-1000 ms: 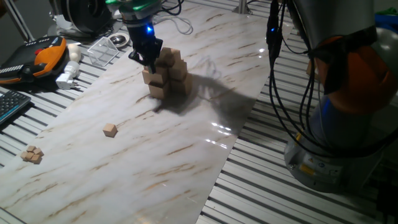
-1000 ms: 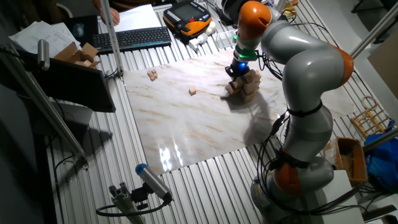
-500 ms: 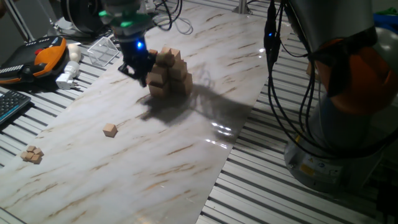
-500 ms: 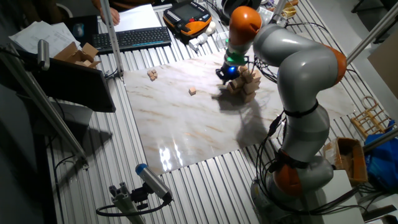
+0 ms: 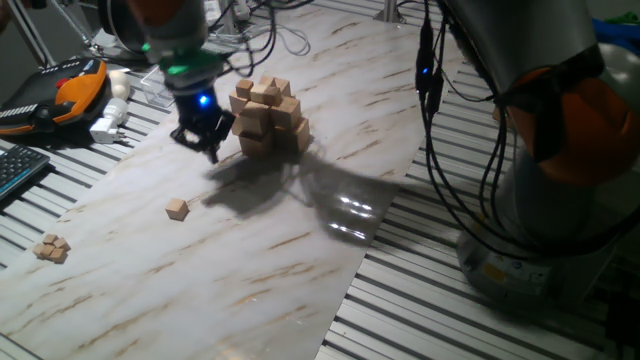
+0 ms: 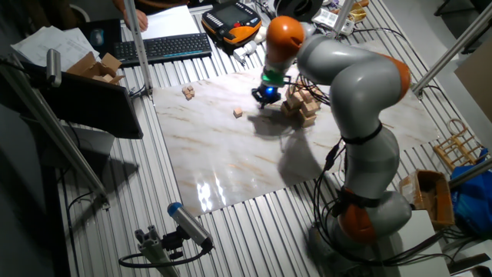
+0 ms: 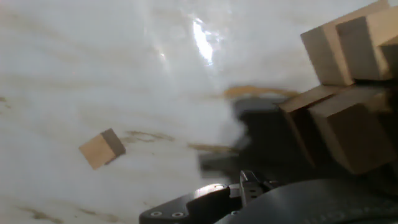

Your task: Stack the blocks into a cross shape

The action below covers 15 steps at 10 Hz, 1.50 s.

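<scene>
One small block sits alone on the marbled top of the desk, well apart from the cross shape, which stands further back on the same surface as a chunky tiered cluster of bigger tan cubes. From the hand view that lone block lies tilted to the camera at lower left, while the big cubes of the stack fill the right edge. A few more small blocks huddle together near the desk's left edge, touching one another; from the other side they show as a little clump close to the far corner.

The gripper hangs just beside the stack, on the side toward the lone block, with a blue light glowing above its fingers. It is dark and small in both fixed views, and I cannot tell whether its fingers are spread or closed, but there is nothing between them. The orange-and-grey arm arches over from the right. Off the marble, an orange handheld unit and a keyboard rest on the slatted surface.
</scene>
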### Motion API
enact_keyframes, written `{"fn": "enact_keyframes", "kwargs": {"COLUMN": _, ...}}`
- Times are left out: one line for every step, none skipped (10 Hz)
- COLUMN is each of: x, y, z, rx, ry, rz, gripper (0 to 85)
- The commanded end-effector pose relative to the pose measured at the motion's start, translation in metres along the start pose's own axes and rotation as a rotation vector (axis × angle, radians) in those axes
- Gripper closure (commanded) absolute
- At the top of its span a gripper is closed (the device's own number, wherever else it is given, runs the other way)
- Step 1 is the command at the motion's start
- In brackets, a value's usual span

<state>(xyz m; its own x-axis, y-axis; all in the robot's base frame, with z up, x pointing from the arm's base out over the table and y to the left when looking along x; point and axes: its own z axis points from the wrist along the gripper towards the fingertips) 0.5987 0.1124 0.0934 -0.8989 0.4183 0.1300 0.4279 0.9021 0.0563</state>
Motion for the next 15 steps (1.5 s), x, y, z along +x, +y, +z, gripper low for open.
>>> {"fn": "enact_keyframes", "kwargs": {"x": 0.007, "y": 0.010, "z": 0.000, "rx": 0.005, "ry": 0.004, "rz": -0.023, "gripper": 85.0}}
{"fn": "enact_keyframes", "kwargs": {"x": 0.007, "y": 0.010, "z": 0.000, "rx": 0.035, "ry": -0.006, "rz": -0.063, "gripper": 85.0}}
{"fn": "enact_keyframes", "kwargs": {"x": 0.007, "y": 0.010, "z": 0.000, "rx": 0.045, "ry": -0.002, "rz": -0.111, "gripper": 85.0}}
{"fn": "enact_keyframes", "kwargs": {"x": 0.007, "y": 0.010, "z": 0.000, "rx": 0.042, "ry": 0.005, "rz": -0.163, "gripper": 85.0}}
{"fn": "enact_keyframes", "kwargs": {"x": 0.007, "y": 0.010, "z": 0.000, "rx": 0.054, "ry": 0.030, "rz": -0.222, "gripper": 85.0}}
{"fn": "enact_keyframes", "kwargs": {"x": 0.007, "y": 0.010, "z": 0.000, "rx": 0.066, "ry": 0.072, "rz": -0.275, "gripper": 85.0}}
{"fn": "enact_keyframes", "kwargs": {"x": 0.007, "y": 0.010, "z": 0.000, "rx": 0.058, "ry": 0.074, "rz": -0.293, "gripper": 85.0}}
{"fn": "enact_keyframes", "kwargs": {"x": 0.007, "y": 0.010, "z": 0.000, "rx": 0.043, "ry": 0.062, "rz": -0.296, "gripper": 85.0}}
{"fn": "enact_keyframes", "kwargs": {"x": 0.007, "y": 0.010, "z": 0.000, "rx": 0.030, "ry": 0.055, "rz": -0.293, "gripper": 85.0}}
{"fn": "enact_keyframes", "kwargs": {"x": 0.007, "y": 0.010, "z": 0.000, "rx": 0.018, "ry": 0.068, "rz": -0.286, "gripper": 85.0}}
{"fn": "enact_keyframes", "kwargs": {"x": 0.007, "y": 0.010, "z": 0.000, "rx": 0.001, "ry": 0.094, "rz": -0.277, "gripper": 85.0}}
{"fn": "enact_keyframes", "kwargs": {"x": 0.007, "y": 0.010, "z": 0.000, "rx": 0.015, "ry": 0.077, "rz": -0.299, "gripper": 85.0}}
{"fn": "enact_keyframes", "kwargs": {"x": 0.010, "y": 0.028, "z": 0.004, "rx": 0.035, "ry": 0.054, "rz": -0.325, "gripper": 85.0}}
{"fn": "enact_keyframes", "kwargs": {"x": 0.014, "y": 0.043, "z": 0.006, "rx": 0.018, "ry": 0.049, "rz": -0.339, "gripper": 68.0}}
{"fn": "enact_keyframes", "kwargs": {"x": 0.016, "y": 0.054, "z": 0.008, "rx": 0.019, "ry": 0.036, "rz": -0.373, "gripper": 51.0}}
